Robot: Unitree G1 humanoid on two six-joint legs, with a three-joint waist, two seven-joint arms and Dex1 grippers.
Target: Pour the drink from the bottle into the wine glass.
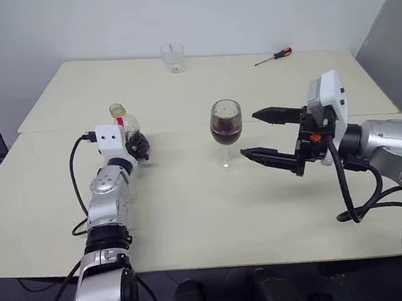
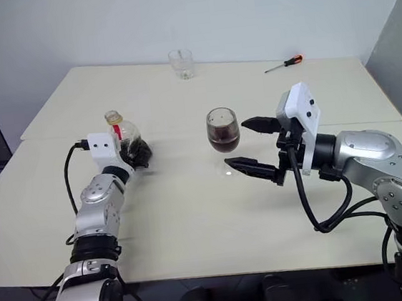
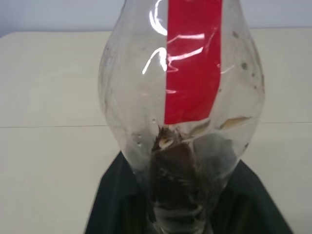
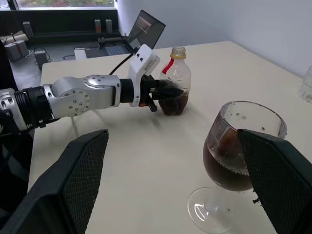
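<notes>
Bottle (image 1: 128,127): bulbous clear plastic, centre-left.
Wine glass (image 1: 226,128): round stemmed bowl, dark drink (image 1: 225,128).
Left hand (image 4: 163,95): around bottle base, grip unclear.
Right hand (image 1: 271,137): fingers spread.

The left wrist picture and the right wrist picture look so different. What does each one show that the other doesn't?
The left wrist view alone shows, close up, the bottle's clear wall, the red label and the dark dregs of drink at its base. The right wrist view alone shows the wine glass part filled with dark drink, standing just beyond the right claw's wide-open fingers, the left claw at the bottle, and a laptop behind. Both share the bottle, upright on the pale table.
</notes>
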